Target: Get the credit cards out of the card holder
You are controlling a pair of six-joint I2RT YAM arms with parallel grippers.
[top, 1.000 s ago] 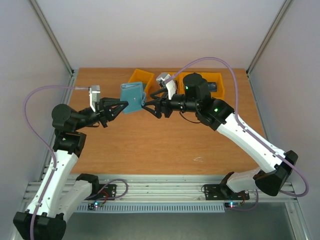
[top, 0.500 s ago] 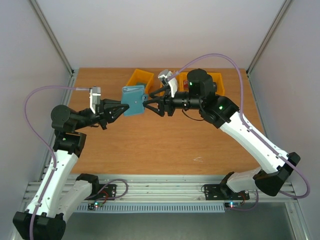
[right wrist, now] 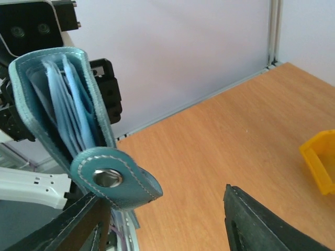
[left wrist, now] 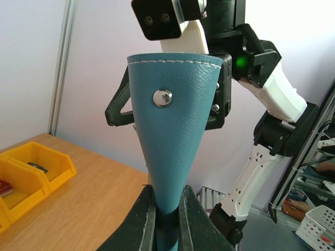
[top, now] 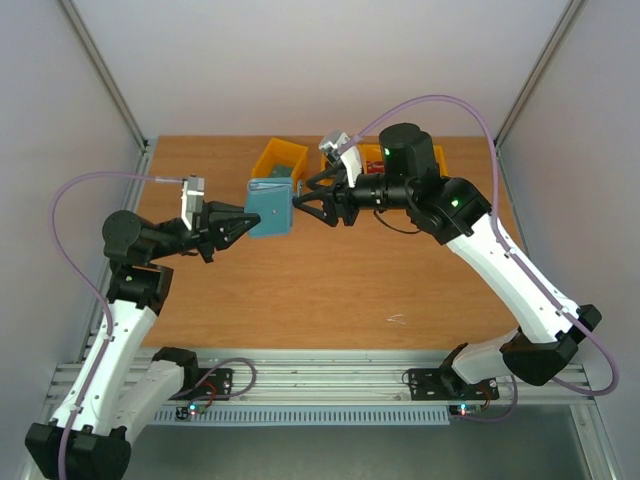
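Clamped tight, the left gripper (left wrist: 166,209) is pinching the lower edge of the card holder (left wrist: 172,130). From my station I am seeing the holder standing up out of those fingers, lifted clear of the table (top: 330,285) in the overhead view. Its slate-blue outer face is pointing at my left wrist camera, and a silver snap stud (left wrist: 163,98) is showing near the upper edge.

From the opposite side the right gripper (top: 300,200) is facing the holder with its jaws spread wide. Through the right wrist camera I am watching its dark fingers (right wrist: 73,225) sitting well apart. The closure tab (right wrist: 112,180) is hanging off the holder just above the finger at the left of that view, and I cannot tell whether the two are touching.

The holder is gaping toward that camera, with lighter blue pockets (right wrist: 68,99) fanning out inside. I cannot tell which of those layers are credit cards.

Further out, yellow bins (top: 281,158) are sitting along the far edge of the table. In the left wrist view a small dark flat item (left wrist: 36,166) is lying in one of them, too small for me to identify.
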